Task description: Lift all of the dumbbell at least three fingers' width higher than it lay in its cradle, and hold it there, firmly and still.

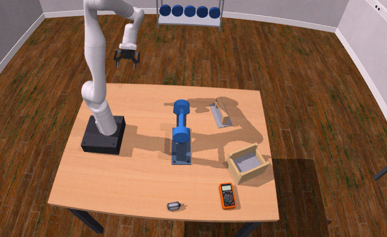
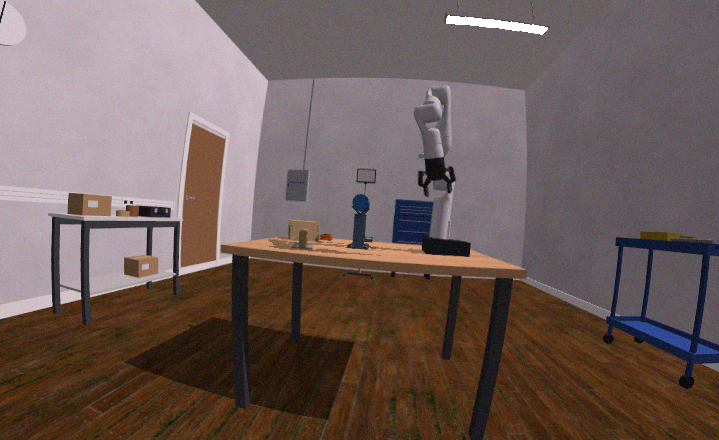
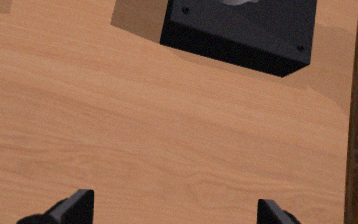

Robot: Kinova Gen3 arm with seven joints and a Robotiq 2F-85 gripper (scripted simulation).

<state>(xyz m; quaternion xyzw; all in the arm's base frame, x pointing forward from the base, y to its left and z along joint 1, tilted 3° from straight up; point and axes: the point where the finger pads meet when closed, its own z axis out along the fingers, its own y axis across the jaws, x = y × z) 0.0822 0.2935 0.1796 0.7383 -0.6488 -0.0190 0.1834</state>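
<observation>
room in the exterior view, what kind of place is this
Probably a small workshop or lab. A robot arm is mounted on a wooden workbench, a blue tool cart stands by the right wall, and a metal shelf table holds cardboard boxes.

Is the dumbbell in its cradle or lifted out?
In: the dumbbell lies on its cradle; the open gripper is far away.

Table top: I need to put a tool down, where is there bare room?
Bare wood lies along the near edge left of the small grey part, and between the arm's base and the dumbbell's cradle. It is crowded around the wooden box and multimeter.
</observation>
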